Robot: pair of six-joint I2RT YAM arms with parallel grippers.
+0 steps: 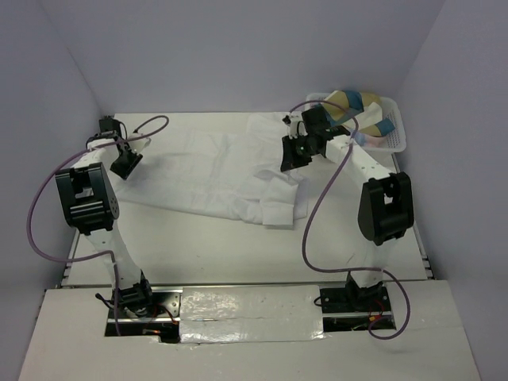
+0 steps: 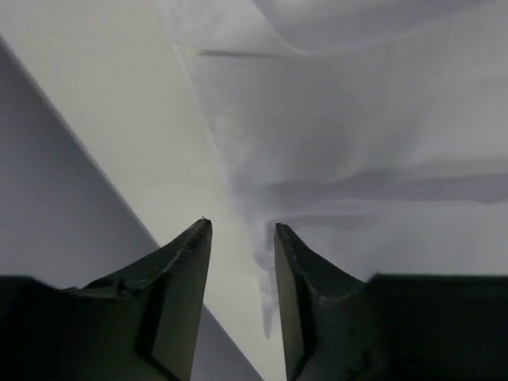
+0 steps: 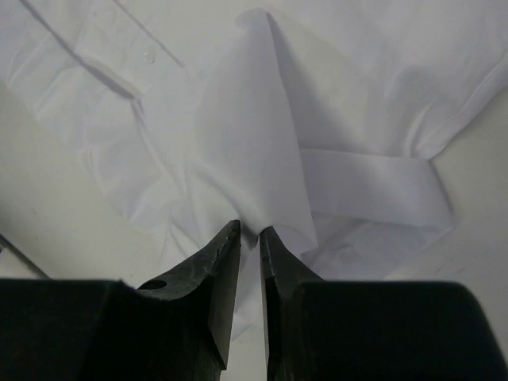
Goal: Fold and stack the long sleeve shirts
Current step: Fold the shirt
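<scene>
From above, a white long sleeve shirt point(image 1: 214, 171) lies spread and rumpled across the far middle of the surface point(image 1: 238, 238), with a folded-over sleeve at its near right corner. The left tool point(image 1: 125, 165) hangs just off the shirt's left edge. The right tool point(image 1: 290, 159) hangs over the shirt's right part. A white lattice basket point(image 1: 394, 141) sits in the far right corner, holding coloured cloths point(image 1: 357, 107).

In the left wrist view, the left tool point(image 2: 242, 230) has its fingers clearly apart with nothing between them. Beyond the gap the shirt's point(image 2: 357, 119) edge runs along the bare surface point(image 2: 135, 119).

In the right wrist view, the right tool point(image 3: 248, 230) shows only a narrow slit between its fingers. A raised ridge of the shirt point(image 3: 246, 135) climbs right up to the tips. I cannot tell whether cloth is pinched there. A cuff with a button lies at the upper left and a flat band of cloth at the right.
</scene>
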